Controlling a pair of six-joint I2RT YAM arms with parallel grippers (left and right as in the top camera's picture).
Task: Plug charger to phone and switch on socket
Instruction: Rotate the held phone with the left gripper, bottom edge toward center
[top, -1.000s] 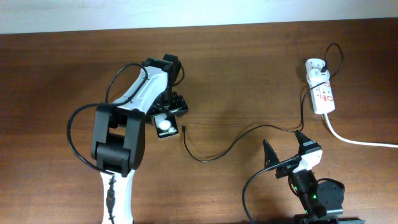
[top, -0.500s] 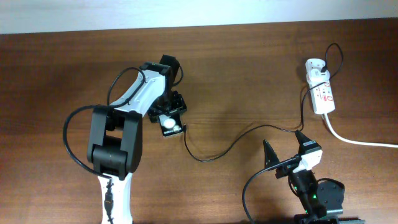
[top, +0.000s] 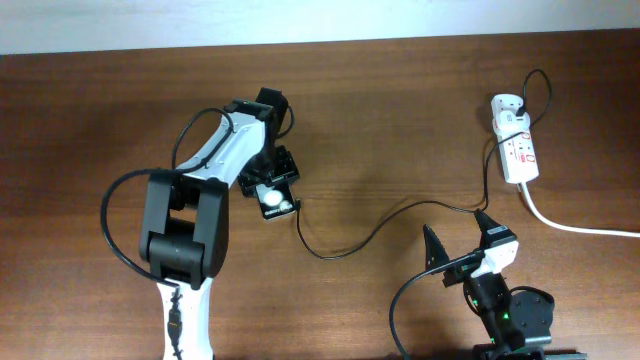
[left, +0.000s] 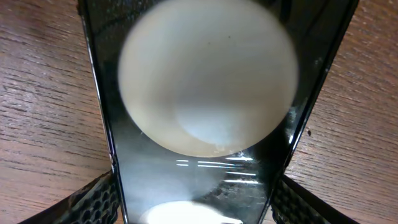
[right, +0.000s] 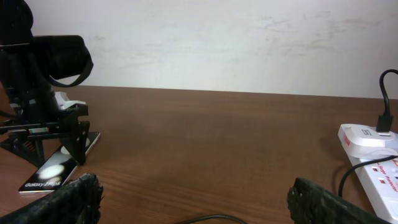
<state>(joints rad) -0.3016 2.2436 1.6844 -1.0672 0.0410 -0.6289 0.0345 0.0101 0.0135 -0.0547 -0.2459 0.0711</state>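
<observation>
The black phone (top: 272, 203), with white round blobs on its face, lies flat on the table and fills the left wrist view (left: 199, 93). My left gripper (top: 268, 186) is shut on the phone, with a finger against each long edge (left: 196, 202). The charger's thin black cable (top: 390, 215) runs from the white adapter (top: 505, 105), plugged into the socket strip (top: 520, 152). Its plug tip (top: 298, 207) lies just right of the phone, apart from it. My right gripper (top: 460, 245) is open and empty (right: 193, 202) near the front edge, with the cable (right: 208, 218) just below it.
The strip's thick white cord (top: 585, 229) runs off to the right edge. In the right wrist view the phone (right: 53, 173) and left gripper (right: 43, 124) are far left, and the strip (right: 373, 163) is far right. A pale wall stands behind the table.
Over the last second my left gripper and the phone have shifted slightly right, toward the cable's plug tip. Nothing has moved in the last half second. The right arm is still.
</observation>
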